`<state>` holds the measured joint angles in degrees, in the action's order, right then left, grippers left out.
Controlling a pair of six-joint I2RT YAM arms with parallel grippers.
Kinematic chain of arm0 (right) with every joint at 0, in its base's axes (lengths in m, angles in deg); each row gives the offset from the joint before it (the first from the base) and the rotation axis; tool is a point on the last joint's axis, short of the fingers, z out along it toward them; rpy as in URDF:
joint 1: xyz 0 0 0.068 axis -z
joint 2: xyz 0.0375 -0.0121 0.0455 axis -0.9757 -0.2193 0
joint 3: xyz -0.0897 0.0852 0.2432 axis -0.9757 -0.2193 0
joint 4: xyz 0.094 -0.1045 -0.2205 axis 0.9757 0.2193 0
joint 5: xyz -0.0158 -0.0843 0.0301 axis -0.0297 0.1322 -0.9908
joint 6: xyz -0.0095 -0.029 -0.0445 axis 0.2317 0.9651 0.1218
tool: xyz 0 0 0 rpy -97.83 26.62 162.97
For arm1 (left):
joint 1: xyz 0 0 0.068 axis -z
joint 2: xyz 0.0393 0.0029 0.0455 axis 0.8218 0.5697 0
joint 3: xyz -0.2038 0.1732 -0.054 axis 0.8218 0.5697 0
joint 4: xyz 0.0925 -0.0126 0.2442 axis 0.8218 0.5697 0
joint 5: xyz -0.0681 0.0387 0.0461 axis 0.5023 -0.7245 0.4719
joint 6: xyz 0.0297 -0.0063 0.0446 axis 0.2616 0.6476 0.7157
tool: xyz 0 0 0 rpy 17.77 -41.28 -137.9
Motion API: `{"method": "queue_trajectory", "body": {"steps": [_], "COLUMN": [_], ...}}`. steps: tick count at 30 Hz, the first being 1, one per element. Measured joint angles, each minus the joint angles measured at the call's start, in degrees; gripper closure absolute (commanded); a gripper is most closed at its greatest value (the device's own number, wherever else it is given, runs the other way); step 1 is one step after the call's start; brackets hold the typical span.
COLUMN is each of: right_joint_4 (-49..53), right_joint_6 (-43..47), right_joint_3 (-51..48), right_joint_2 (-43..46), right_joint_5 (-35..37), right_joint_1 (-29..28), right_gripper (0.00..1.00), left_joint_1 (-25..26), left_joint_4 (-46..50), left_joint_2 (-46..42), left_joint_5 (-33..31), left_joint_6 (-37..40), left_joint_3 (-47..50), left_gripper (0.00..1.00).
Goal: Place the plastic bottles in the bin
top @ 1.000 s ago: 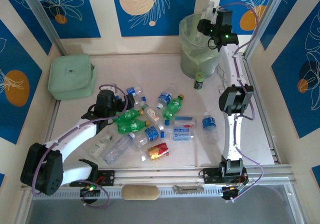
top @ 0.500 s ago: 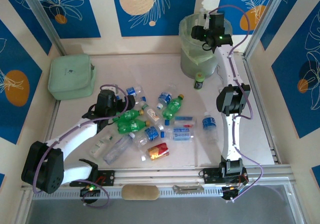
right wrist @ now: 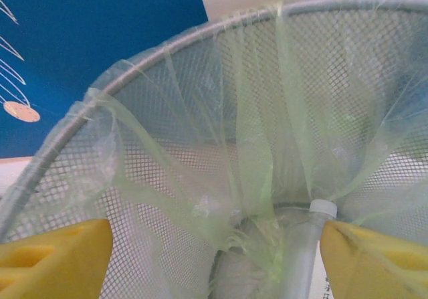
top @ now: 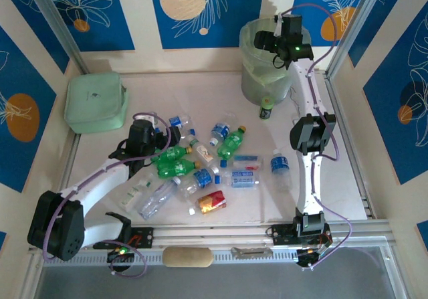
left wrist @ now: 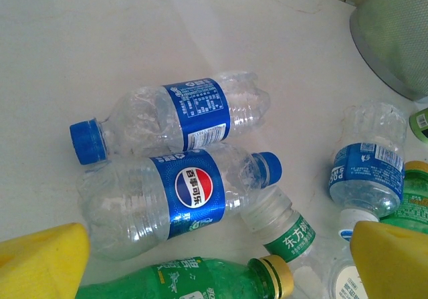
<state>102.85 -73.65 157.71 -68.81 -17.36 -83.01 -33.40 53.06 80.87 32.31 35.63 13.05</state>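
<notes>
Several plastic bottles [top: 200, 172] lie scattered on the white table, clear with blue labels, and green, along with one red-yellow can. My left gripper [top: 164, 138] hovers open at the pile's left end. In the left wrist view the left gripper [left wrist: 214, 265] spans a green bottle [left wrist: 194, 279], with a Pepsi-labelled bottle [left wrist: 174, 195] just beyond. My right gripper [top: 267, 39] is over the grey mesh bin [top: 257, 78] at the back. In its wrist view the right gripper [right wrist: 214, 252] stands open above the bin [right wrist: 200, 112], and a clear white-capped bottle [right wrist: 304, 259] stands inside, beside the right finger.
A flat mint-green pouch [top: 97, 102] lies at the back left. A short dark container with a green top [top: 266, 109] stands just in front of the bin. Blue patterned walls enclose the table. A beige brush-like object [top: 188, 256] rests on the front rail.
My right gripper has turned slightly over the bin's mouth and its jaws have opened, letting go of the clear bottle. The left arm has not moved.
</notes>
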Motion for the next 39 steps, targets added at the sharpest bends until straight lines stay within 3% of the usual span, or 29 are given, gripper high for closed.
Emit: {"method": "queue_trajectory", "body": {"steps": [8,12,17,25,30,33,39], "right_joint_4": [1.0,0.7,-2.3,-8.5,-9.1,-9.9,-14.5], "right_joint_6": [-1.0,-1.7,-3.0,-6.7,-10.1,-12.9,-18.7], "right_joint_3": [-0.5,-6.8,-24.8,-61.6,-76.1,-82.5,-92.4], "right_joint_2": [8.0,16.7,30.7,49.7,56.4,59.1,61.0], "right_joint_5": [-0.7,-1.4,-3.1,-5.3,-6.4,-7.0,-7.6], "right_joint_1": [0.0,-0.7,-3.0,-7.0,-8.5,-10.1,-14.6], "right_gripper": [0.18,0.18,0.18,0.18,0.16,0.01,0.01], "left_joint_1": [0.0,0.0,0.0,0.0,0.0,0.0,-1.0], "left_joint_4": [0.0,0.0,1.0,5.0,8.2,9.9,12.0], "left_joint_2": [-0.1,-0.8,-2.1,-4.7,-4.7,-4.5,0.8], "left_joint_5": [0.0,0.0,0.0,0.5,0.6,0.0,-1.3], "left_joint_6": [0.0,-0.1,-0.1,0.3,2.1,4.2,10.9], "left_joint_3": [0.0,0.0,0.0,-0.6,-2.1,-3.4,-7.9], "left_gripper": [0.0,0.0,0.0,0.0,0.0,0.0,0.0]}}
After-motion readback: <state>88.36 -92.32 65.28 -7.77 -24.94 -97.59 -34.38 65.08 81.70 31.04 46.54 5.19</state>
